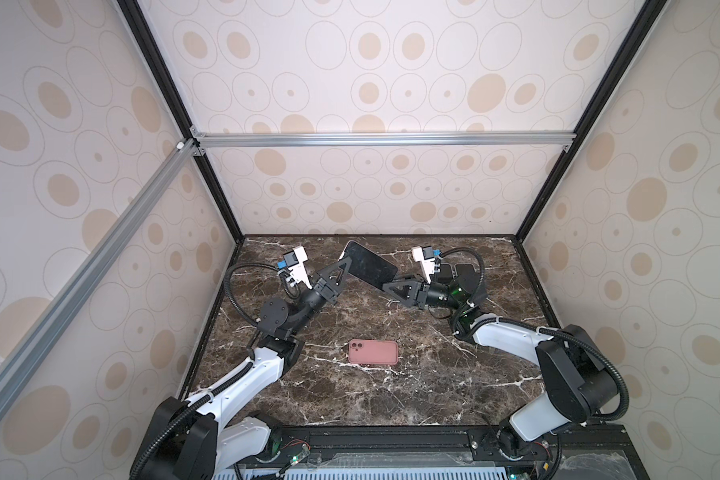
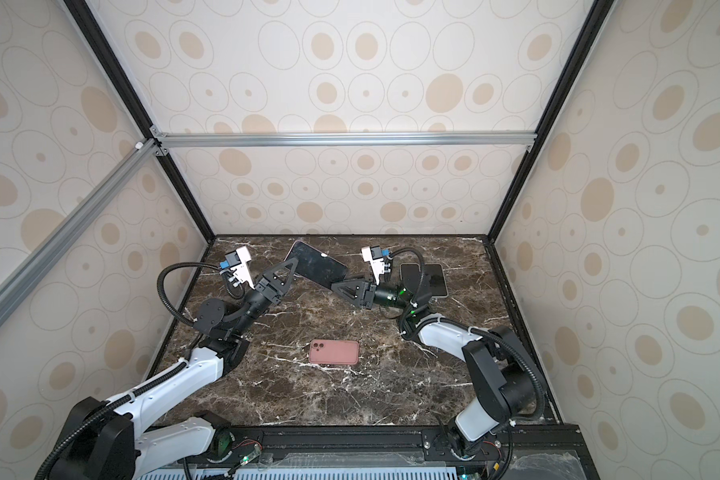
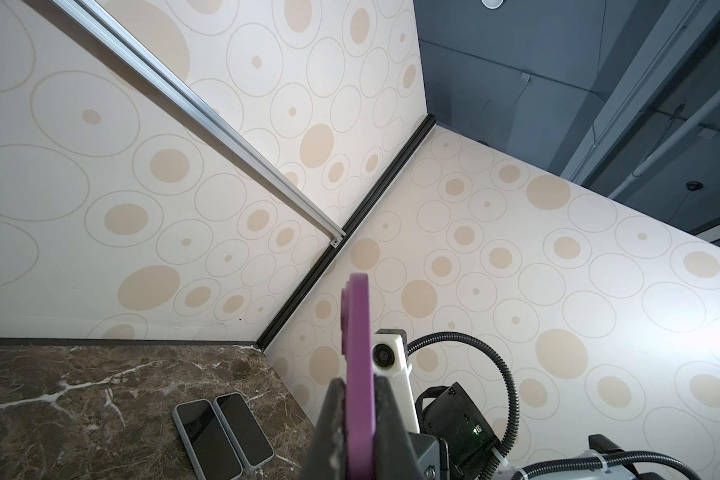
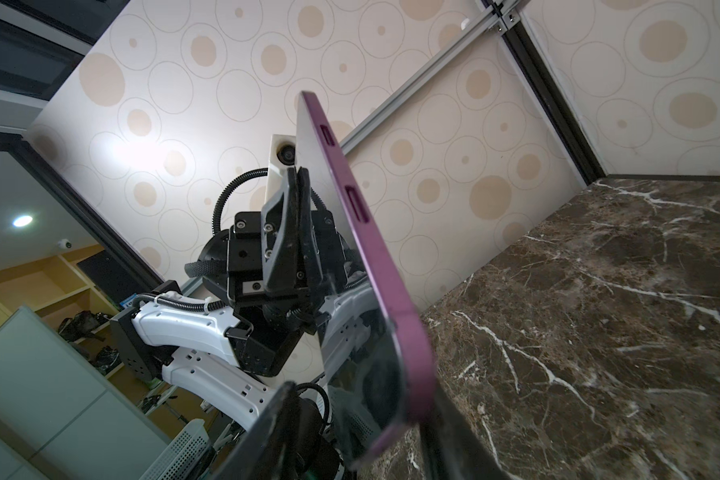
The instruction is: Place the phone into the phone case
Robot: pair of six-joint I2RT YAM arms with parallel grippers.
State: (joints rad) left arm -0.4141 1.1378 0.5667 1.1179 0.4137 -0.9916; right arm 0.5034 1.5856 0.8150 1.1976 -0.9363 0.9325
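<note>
- Top views: left tool [image 1: 347,262] clamps the phone [image 1: 368,266] aloft, 12 o'clock; right tool [image 1: 387,286] straddles its end, jaws apart.
- One phone case [image 1: 373,352] at counter [image 1: 412,395] centre, edges free.
- Two spare phones [image 2: 435,280], 2 o'clock.

The phone [image 1: 368,266] is raised over the rear of the table [image 1: 433,395], between the left hand [image 1: 347,260] and the right hand [image 1: 386,286] — the phone case [image 1: 373,352] is laid in front, two other phones [image 2: 424,277] at the rear right.
</note>
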